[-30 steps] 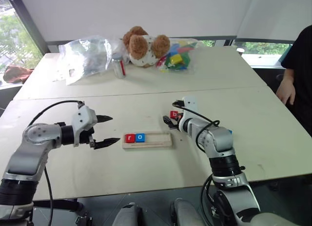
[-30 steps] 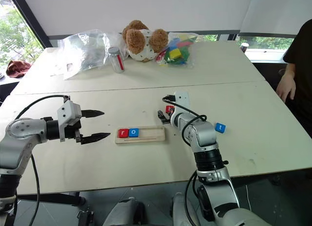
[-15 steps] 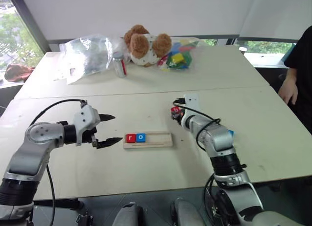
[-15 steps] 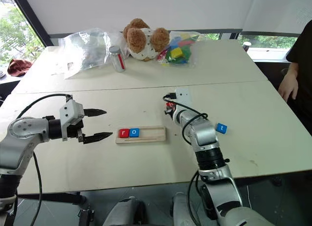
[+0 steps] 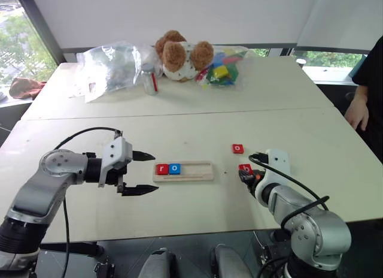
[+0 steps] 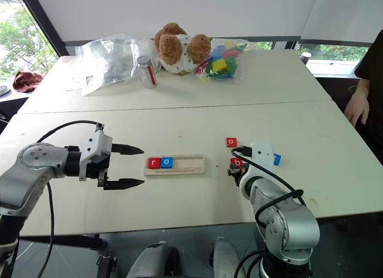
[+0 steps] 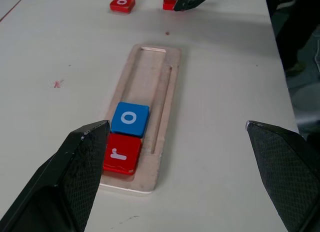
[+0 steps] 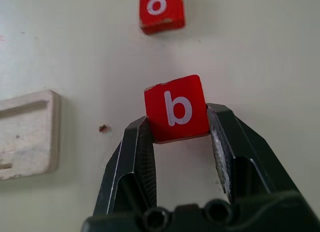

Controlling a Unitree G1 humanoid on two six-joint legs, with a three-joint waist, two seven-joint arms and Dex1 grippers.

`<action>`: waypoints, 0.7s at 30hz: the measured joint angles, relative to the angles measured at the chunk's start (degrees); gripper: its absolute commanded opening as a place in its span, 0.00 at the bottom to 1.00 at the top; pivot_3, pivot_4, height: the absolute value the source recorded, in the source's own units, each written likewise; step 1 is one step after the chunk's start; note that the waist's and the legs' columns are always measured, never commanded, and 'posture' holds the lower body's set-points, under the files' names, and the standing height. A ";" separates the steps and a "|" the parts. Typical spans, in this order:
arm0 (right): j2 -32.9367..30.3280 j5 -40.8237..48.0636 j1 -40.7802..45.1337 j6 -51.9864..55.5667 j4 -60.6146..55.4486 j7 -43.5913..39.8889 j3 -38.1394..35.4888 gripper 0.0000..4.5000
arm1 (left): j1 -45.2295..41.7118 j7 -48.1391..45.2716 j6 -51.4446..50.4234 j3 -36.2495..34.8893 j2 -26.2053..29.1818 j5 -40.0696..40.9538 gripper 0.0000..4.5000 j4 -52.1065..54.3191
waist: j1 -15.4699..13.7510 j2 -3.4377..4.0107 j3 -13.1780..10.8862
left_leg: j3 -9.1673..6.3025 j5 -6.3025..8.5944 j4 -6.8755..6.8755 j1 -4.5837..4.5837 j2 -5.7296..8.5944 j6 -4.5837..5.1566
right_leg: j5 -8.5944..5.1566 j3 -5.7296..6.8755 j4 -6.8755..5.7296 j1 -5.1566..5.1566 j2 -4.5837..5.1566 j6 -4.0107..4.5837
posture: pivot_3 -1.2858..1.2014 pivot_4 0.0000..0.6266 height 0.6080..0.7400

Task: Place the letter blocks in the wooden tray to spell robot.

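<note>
The right tool (image 8: 177, 129) is clamping the red "b" tile (image 8: 176, 108) just right of the wooden tray (image 5: 182, 171), which is holding the red "r" (image 5: 162, 169) and blue "o" (image 5: 174, 168) at its left end. The left tool (image 5: 143, 172) is hovering with fingers apart, left of the tray. A red "o" tile (image 5: 237, 148) is lying on the surface farther back.

tray (image 5: 182, 171): mid-table, between both grippers
r (image 5: 161, 169), o (image 5: 174, 168): side by side in tray's left end, r outermost
left gripper (image 5: 142, 173): just left of tray
b (image 8: 176, 108): in right gripper (image 8: 177, 129), right of tray
second o (image 5: 237, 148): on table behind b
bear (image 5: 182, 53): far edge
</note>
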State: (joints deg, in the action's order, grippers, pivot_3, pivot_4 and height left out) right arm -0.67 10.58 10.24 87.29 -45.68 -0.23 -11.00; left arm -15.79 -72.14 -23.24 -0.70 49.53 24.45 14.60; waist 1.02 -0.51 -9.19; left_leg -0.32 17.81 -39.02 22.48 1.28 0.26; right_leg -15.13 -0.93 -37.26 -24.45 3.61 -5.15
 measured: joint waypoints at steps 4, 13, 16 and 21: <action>1.41 -0.55 0.09 -0.51 1.76 0.22 -0.69 0.65 | -0.93 -0.33 0.00 0.69 -0.02 -0.03 1.00 0.03 | -0.03 -0.01 0.00 | 0.00 0.00 0.01 -0.01 0.00 0.00 | 0.00 0.01 0.00 0.00 -0.03 0.00 | 0.52 0.24 1.00; 2.62 -0.60 2.46 -0.04 1.49 -0.56 -4.54 0.99 | -2.17 -0.29 -0.03 1.73 -0.36 0.04 1.00 -1.13 | -0.20 0.02 -0.01 | 0.00 0.00 0.00 -0.01 0.02 0.00 | 0.00 0.03 0.02 0.01 -0.04 -0.01 | 0.52 0.24 1.00; -7.16 3.16 2.69 -4.60 0.73 -8.91 -3.06 0.99 | -3.03 -1.12 0.00 1.99 -0.78 0.09 1.00 -2.12 | -0.06 0.08 -0.05 | 0.02 0.00 0.01 0.00 0.02 0.01 | -0.01 0.05 0.06 0.02 -0.07 -0.01 | 0.52 0.24 1.00; -29.24 7.74 -4.61 -33.28 10.75 -35.42 -1.01 0.99 | -2.92 -2.19 0.11 2.31 -2.22 1.03 1.00 -2.15 | -0.21 0.00 -0.05 | -0.02 0.07 0.01 -0.05 0.01 0.14 | -0.06 0.12 0.20 0.21 -0.16 -0.10 | 0.52 0.24 1.00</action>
State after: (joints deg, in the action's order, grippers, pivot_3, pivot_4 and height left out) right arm -29.91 18.32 5.63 54.01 -34.94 -35.65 -12.01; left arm -18.71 -74.33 -23.13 1.60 47.31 25.48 12.45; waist 0.80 -0.51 -9.24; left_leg -0.34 17.87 -39.01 22.43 1.29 0.39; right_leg -15.19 -0.81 -37.05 -24.24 3.45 -5.25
